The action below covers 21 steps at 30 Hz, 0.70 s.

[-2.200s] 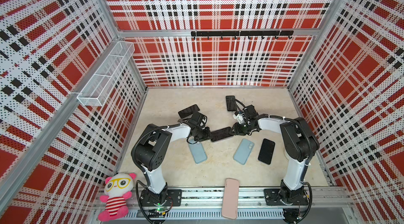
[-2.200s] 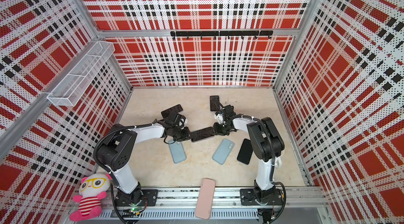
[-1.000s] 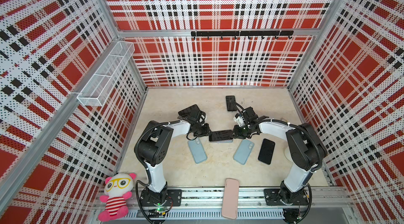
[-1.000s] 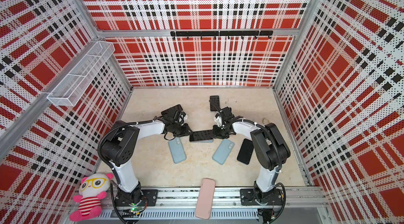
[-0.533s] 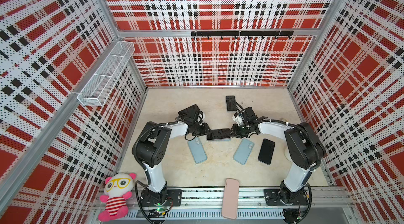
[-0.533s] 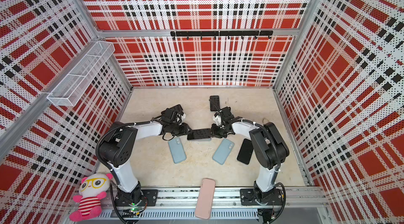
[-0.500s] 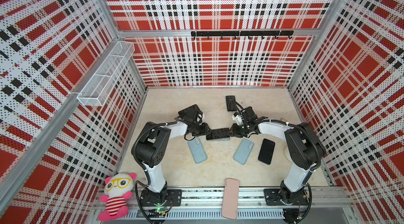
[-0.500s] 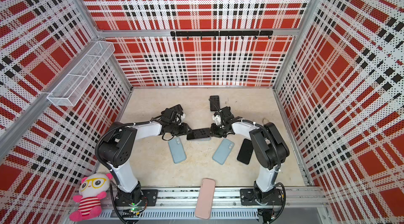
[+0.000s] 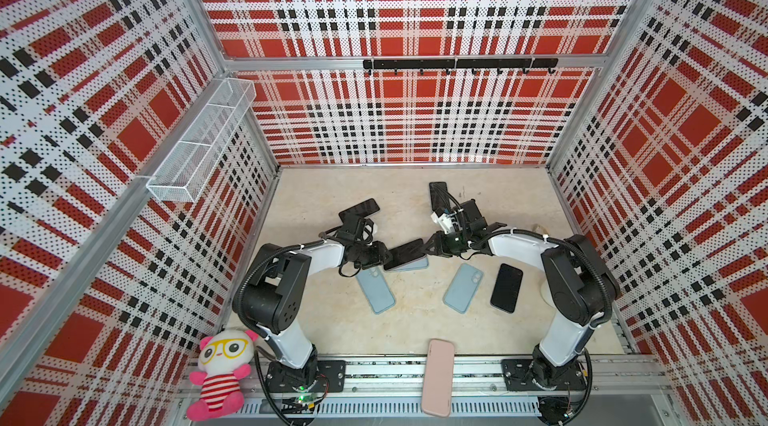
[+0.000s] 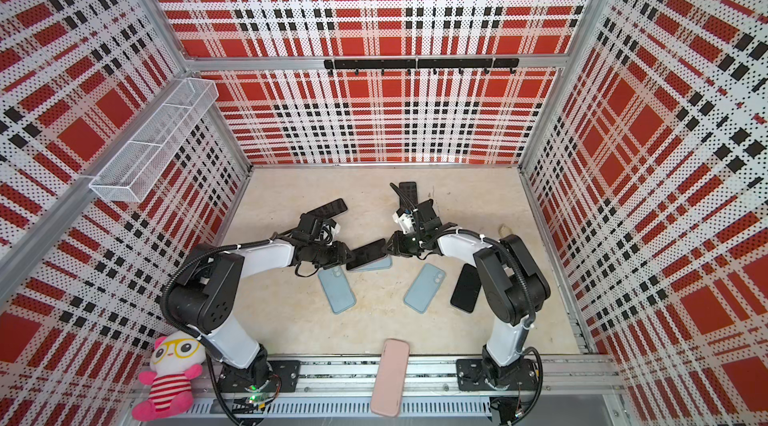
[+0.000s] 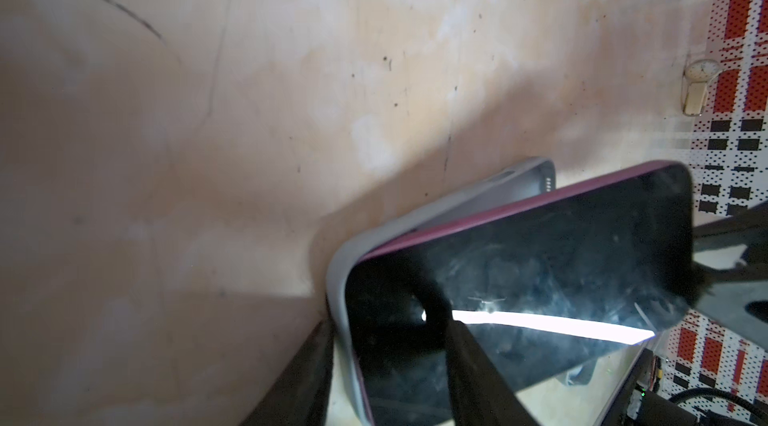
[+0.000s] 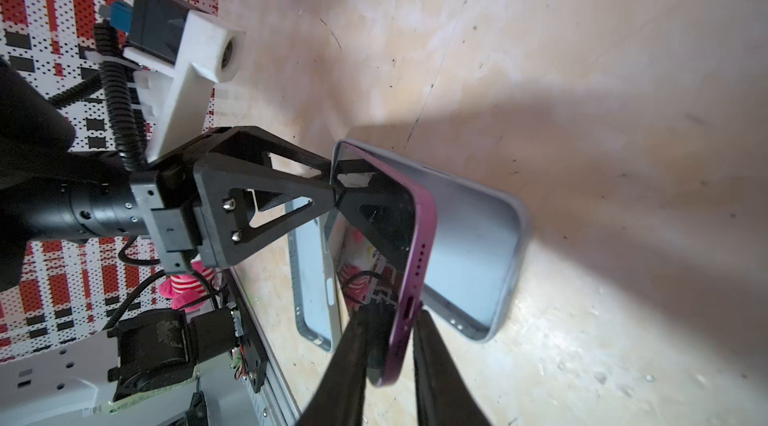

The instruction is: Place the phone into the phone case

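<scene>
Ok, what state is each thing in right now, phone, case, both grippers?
purple phone: tilted, one end in the case, other end raised
pale case: on the table, open side up
right gripper: shut on the phone's raised end
left gripper: jaws astride the case's end, grip unclear

Evenly lit top views, harsher wrist views.
In both top views flat, bright light fills the scene and the plaid walls (image 9: 415,8) bow toward the frame edges. In the left wrist view a white glare streak crosses the smudged phone (image 11: 540,278) screen; broad soft shadows fall over the worktop (image 11: 208,195) in both wrist views.
</scene>
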Each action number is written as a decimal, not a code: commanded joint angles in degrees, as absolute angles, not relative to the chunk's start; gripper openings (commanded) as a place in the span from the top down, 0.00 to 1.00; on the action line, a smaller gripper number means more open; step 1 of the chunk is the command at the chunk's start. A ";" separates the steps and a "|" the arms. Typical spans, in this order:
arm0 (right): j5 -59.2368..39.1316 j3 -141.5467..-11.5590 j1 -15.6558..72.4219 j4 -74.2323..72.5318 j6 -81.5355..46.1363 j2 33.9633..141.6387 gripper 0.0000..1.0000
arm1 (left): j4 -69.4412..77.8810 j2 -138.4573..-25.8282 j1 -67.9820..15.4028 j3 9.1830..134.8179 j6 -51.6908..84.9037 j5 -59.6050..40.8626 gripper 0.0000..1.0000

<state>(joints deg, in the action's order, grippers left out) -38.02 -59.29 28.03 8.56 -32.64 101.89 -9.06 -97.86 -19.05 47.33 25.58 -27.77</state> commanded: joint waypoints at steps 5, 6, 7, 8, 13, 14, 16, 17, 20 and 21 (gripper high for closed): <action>-41.95 -61.31 30.40 4.73 -33.84 101.67 0.73 | -9.59 -101.28 -21.64 47.13 26.81 -28.44 0.58; -42.03 -61.62 30.49 4.98 -33.86 102.08 0.73 | -9.49 -101.70 -21.91 47.41 26.83 -28.48 0.58; -41.94 -61.86 30.58 5.37 -33.83 102.47 0.73 | -9.43 -101.99 -22.10 47.78 26.95 -28.52 0.59; -41.67 -61.95 30.61 5.47 -33.60 102.69 0.73 | -9.34 -102.19 -22.23 47.96 26.94 -28.53 0.60; -37.99 -62.54 30.52 9.85 -29.90 103.44 0.75 | -9.23 -102.73 -22.83 48.81 27.03 -28.48 0.62; -37.37 -62.63 30.42 10.73 -29.14 103.59 0.75 | -9.23 -102.90 -22.94 48.91 27.02 -28.48 0.63; -36.79 -62.46 30.43 11.89 -28.42 103.89 0.75 | -9.23 -102.99 -22.94 48.86 27.05 -28.48 0.63; -36.82 -62.25 30.41 12.25 -28.38 104.09 0.75 | -9.31 -103.01 -22.87 48.81 27.12 -28.49 0.62; -35.62 -61.22 30.45 13.22 -28.26 103.90 0.74 | -9.38 -102.24 -22.85 48.38 27.38 -28.61 0.60; -35.22 -60.77 30.39 13.36 -28.37 103.51 0.73 | -9.32 -101.88 -22.93 48.19 27.50 -28.56 0.59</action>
<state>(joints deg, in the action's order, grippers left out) -35.88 -60.93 29.54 12.43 -29.91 103.44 -7.03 -100.57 -21.56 49.23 27.05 -28.14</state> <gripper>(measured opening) 0.262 0.404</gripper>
